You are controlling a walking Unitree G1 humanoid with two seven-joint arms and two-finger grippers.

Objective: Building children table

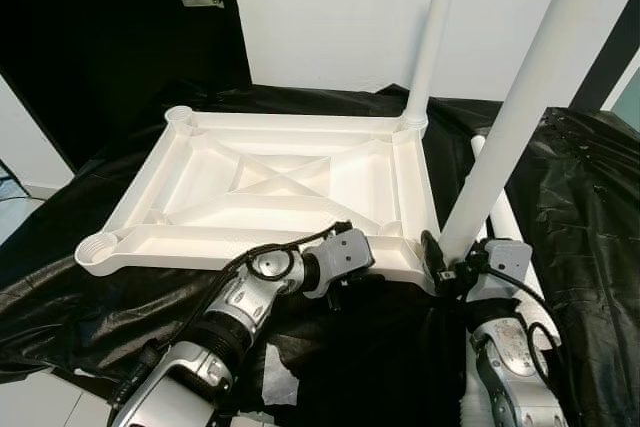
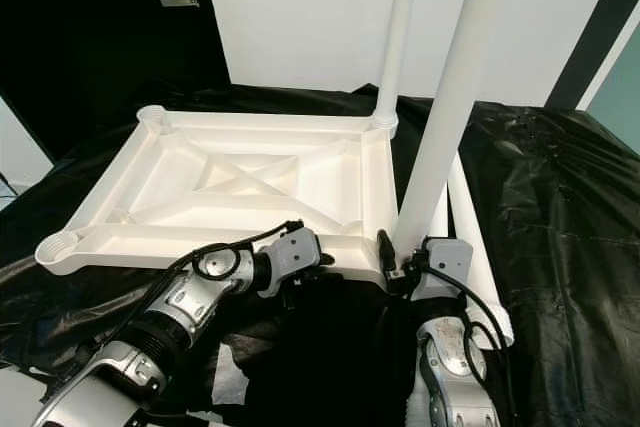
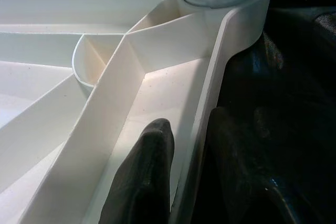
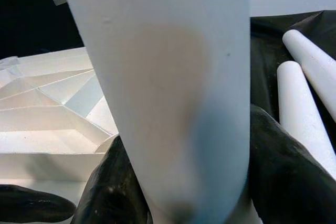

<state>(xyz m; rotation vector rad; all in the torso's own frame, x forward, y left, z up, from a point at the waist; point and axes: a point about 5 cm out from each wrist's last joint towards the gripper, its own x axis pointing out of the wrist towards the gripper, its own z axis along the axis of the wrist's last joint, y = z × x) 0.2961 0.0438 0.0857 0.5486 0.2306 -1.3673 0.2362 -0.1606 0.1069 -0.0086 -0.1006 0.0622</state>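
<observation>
Left eye view: white tabletop (image 1: 270, 187) lies upside down on black sheet (image 1: 590, 207), ribbed underside up, a socket at each corner. Far right corner carries an upright leg (image 1: 432, 37). Near right corner carries a second leg (image 1: 520, 107), tilted slightly, its foot at the socket just beside the right gripper (image 1: 447, 265). Two spare legs (image 4: 304, 98) lie on the sheet right of the tabletop, side by side.

Left gripper (image 1: 340, 287) sits at the tabletop's near edge, close to the near right corner. Left wrist view: one black finger (image 3: 144, 177) inside the rim, the other outside on the sheet side, so the jaws straddle the edge wall, closed down onto it. Threaded leg base visible in the corner socket ahead of the fingers.

Right gripper at the foot of the near leg. Right wrist view: leg passes between the two black fingers (image 4: 283, 171), one on either side, both pressed against it; gripper clamped around the leg low down, just above the socket. Near left and far left sockets stand open.
</observation>
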